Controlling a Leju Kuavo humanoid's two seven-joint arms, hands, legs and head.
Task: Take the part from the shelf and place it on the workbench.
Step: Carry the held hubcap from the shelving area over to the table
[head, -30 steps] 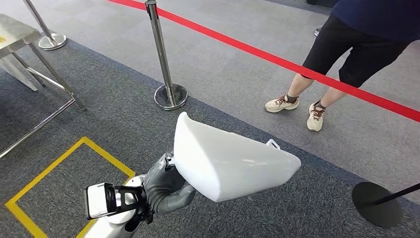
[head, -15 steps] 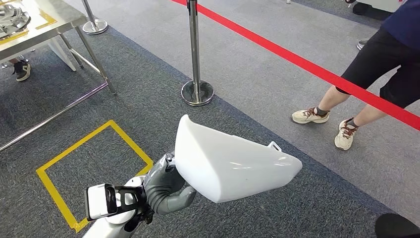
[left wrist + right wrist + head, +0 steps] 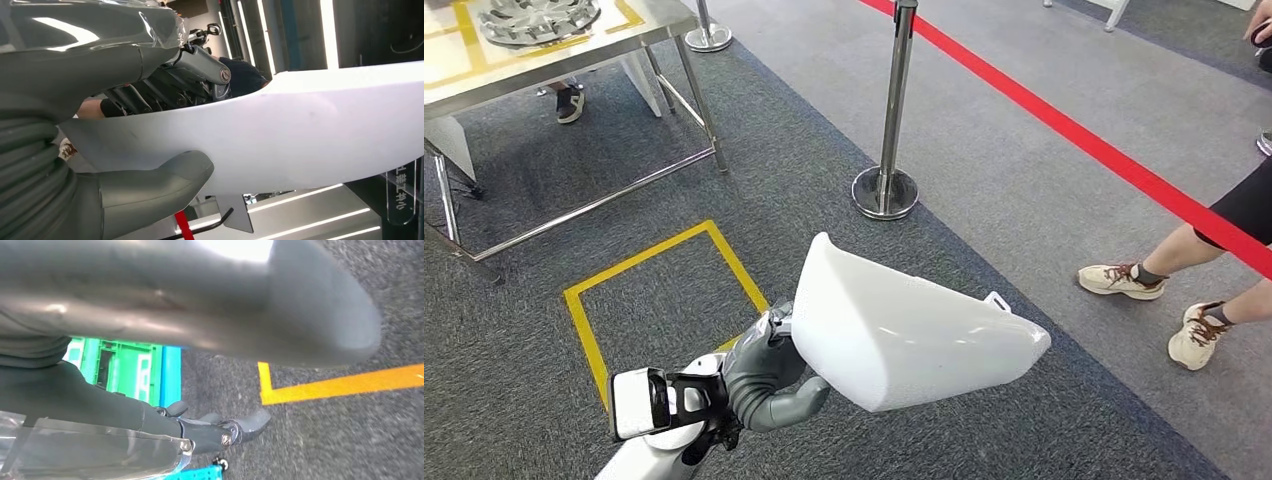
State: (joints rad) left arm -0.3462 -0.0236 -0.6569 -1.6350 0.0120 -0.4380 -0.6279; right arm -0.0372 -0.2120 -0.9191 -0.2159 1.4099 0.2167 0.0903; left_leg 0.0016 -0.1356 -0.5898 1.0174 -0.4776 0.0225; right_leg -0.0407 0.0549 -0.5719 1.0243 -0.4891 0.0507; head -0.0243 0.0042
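The left hand (image 3: pixel 769 375) gripped the white part (image 3: pixel 904 335); the right hand (image 3: pixel 220 432) apparently hung with nothing in it, fingers apart.

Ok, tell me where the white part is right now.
In the head view, the white part is held by the left hand, above the dark carpet just right of the yellow floor square.

A chrome stanchion post (image 3: pixel 890 120) stands on its round base on grey carpet, beside a red belt strung above the floor. A yellow tape square (image 3: pixel 664 290) marks the darker carpet. A person's shoes (image 3: pixel 1159 300) stand near the red belt. Green crates (image 3: pixel 125 367) sit on the floor.
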